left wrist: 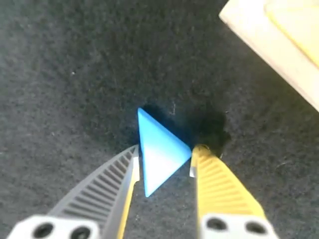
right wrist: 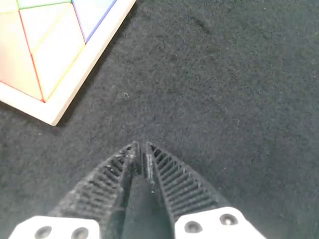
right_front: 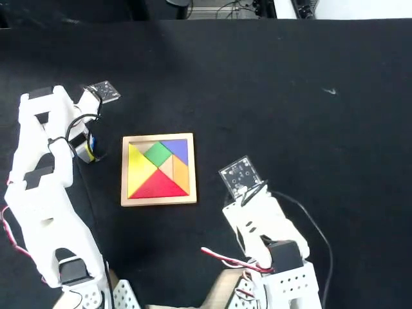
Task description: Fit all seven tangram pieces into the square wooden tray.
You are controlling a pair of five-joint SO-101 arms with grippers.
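Note:
The square wooden tray [right_front: 126, 193] lies near the table's middle, holding yellow, green, blue, tan, orange and red pieces. A small blue triangle [left wrist: 159, 149] is pinched between my left gripper's [left wrist: 163, 162] grey and yellow fingers, just above the black cloth. A corner of the tray [left wrist: 259, 45] lies close beyond it. In the high view this gripper [right_front: 90, 149] sits just left of the tray. My right gripper [right wrist: 141, 153] is shut with nothing in it, above the cloth beside the tray's edge [right wrist: 79, 74]. Its arm [right_front: 257, 219] stands to the tray's lower right.
Black cloth covers the whole table. Both arm bases stand at the near edge, with red and white cables by the right one [right_front: 225, 259]. Open cloth stretches across the far and right side.

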